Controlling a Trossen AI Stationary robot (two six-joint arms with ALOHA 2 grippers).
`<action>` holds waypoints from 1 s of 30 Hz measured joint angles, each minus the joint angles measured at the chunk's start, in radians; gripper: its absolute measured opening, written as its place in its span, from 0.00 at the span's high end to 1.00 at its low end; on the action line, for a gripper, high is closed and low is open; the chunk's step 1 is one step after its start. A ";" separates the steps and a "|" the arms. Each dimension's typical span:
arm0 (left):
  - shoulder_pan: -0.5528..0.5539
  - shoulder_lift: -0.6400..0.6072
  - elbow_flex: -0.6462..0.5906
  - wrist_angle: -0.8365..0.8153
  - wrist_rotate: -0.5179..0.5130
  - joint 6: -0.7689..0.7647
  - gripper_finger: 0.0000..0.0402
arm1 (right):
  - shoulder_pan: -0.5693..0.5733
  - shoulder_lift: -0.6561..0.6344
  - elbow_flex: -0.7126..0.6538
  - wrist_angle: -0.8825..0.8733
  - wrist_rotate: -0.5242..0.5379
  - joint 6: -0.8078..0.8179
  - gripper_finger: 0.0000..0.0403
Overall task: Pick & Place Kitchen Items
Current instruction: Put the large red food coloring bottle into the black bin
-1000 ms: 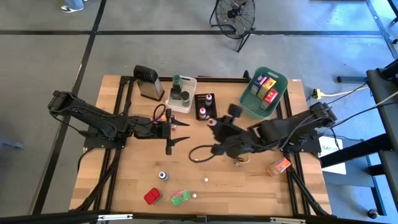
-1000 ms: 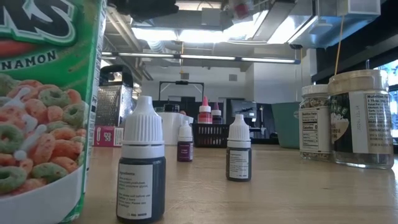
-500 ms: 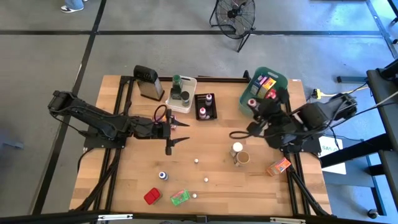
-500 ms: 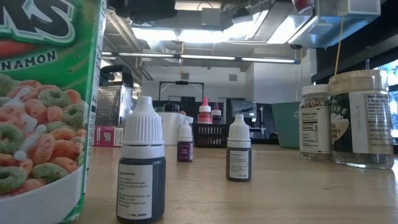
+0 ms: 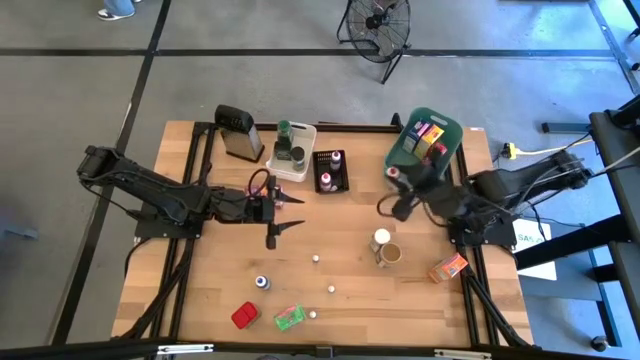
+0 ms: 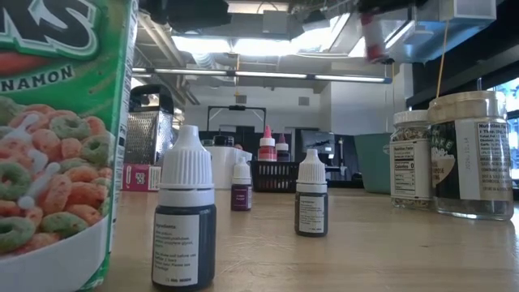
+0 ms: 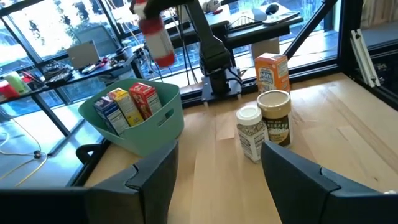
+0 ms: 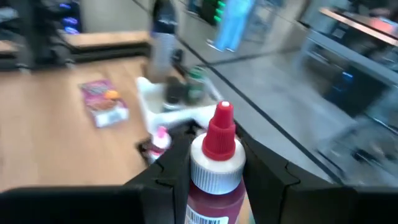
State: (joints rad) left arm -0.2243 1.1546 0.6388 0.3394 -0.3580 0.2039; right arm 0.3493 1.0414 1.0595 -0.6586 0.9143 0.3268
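Red-capped and clamped between my right fingers, a small bottle (image 8: 216,163) fills the right wrist view, upright in the grip, its white collar and dark red contents plain; beyond it lie a white bin (image 8: 177,107) holding jars and a pink packet (image 8: 103,102) flat on the wood. From the high view, my right gripper (image 5: 398,193) is raised at the near edge of the teal bin (image 5: 402,170), just beside its rim, with the bottle's red tip showing at the fingers; the bin holds several coloured packets (image 5: 432,138). On the wooden table (image 5: 220,285) two jars (image 5: 386,247) stand touching each other, an orange packet (image 5: 448,267) lies near the right edge, and a red packet (image 5: 244,315) and a green packet (image 5: 289,317) lie near the front. My left gripper (image 5: 287,212) waits over the table's left-centre, fingers apart and empty, near the black bin (image 5: 330,171). The low view shows a cereal box (image 6: 61,138) at the left, three capped dropper bottles (image 6: 184,211) standing apart on the wood, and the two jars at the right; the held bottle appears blurred at the top. The left wrist view looks between my open left fingers (image 7: 152,176) at the teal bin, the two jars and the orange packet, with the right arm holding the bottle above the bin's rim.
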 joint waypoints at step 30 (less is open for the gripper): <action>0.026 0.000 0.000 -0.044 0.000 -0.068 0.44 | -0.596 0.123 -0.589 1.336 -0.928 -0.343 0.71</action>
State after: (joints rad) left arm -0.1982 1.1549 0.6388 0.2951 -0.3580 0.1360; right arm -0.2468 1.1644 0.4709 0.6776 -0.0134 -0.0157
